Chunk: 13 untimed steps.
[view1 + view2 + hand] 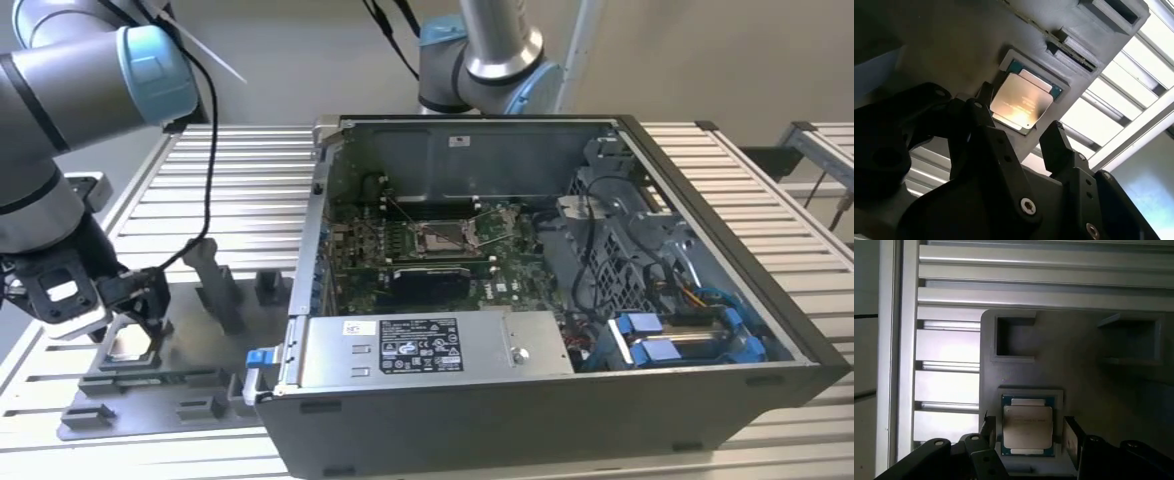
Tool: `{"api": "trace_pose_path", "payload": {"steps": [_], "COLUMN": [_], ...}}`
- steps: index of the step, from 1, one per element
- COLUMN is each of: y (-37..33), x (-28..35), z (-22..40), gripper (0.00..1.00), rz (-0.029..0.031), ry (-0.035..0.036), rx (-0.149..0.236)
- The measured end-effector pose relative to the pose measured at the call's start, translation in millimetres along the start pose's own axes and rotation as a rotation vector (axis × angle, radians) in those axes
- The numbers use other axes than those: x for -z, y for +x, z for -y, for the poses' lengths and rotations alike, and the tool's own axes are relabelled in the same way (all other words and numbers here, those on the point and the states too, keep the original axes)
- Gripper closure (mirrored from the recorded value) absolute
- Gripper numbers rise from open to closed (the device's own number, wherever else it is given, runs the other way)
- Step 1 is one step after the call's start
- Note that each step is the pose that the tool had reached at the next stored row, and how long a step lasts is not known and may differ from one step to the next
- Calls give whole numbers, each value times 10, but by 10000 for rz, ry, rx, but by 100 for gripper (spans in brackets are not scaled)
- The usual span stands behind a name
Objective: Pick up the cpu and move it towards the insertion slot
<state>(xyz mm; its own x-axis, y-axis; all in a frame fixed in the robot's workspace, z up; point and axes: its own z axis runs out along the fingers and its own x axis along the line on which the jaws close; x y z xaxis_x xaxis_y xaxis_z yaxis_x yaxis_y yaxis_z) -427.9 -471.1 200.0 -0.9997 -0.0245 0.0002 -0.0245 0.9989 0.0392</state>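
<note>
The cpu [1027, 426] lies flat, metal top upward, in a shallow square recess of the grey fixture plate [1079, 340]. In the exterior view it is a pale square at the lower left of the frame [128, 344], outside the computer case [627, 130]. The chip is close to square, so it has no long axis that matters; what counts for the grasp is that it sits directly beneath the gripper [1029, 434], not off to one side. Both wrist views show the gripper spread wide and holding nothing, with one dark finger [988, 429] beside one edge of the chip and the other finger [1072, 436] beside the opposite edge. The fingers face those edges squarely, and a strip of the recess frame separates each from the chip, so I judge they are not touching it. The second wrist view shows the same straddle, with the chip [1021, 102] between the two tips of the gripper [1021, 117]. The insertion slot [445, 237] is on the board inside the case, near the centre of the exterior view. It is well apart from the chip, toward that view's right and further up the frame, with the case wall between them.
</note>
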Motion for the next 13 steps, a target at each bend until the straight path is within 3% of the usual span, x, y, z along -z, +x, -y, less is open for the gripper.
{"api": "trace_pose_path", "payload": {"steps": [13], "y": [1], "x": [-112], "z": [12], "gripper": [0], "rz": [-1], "ry": [1], "rx": [1]}}
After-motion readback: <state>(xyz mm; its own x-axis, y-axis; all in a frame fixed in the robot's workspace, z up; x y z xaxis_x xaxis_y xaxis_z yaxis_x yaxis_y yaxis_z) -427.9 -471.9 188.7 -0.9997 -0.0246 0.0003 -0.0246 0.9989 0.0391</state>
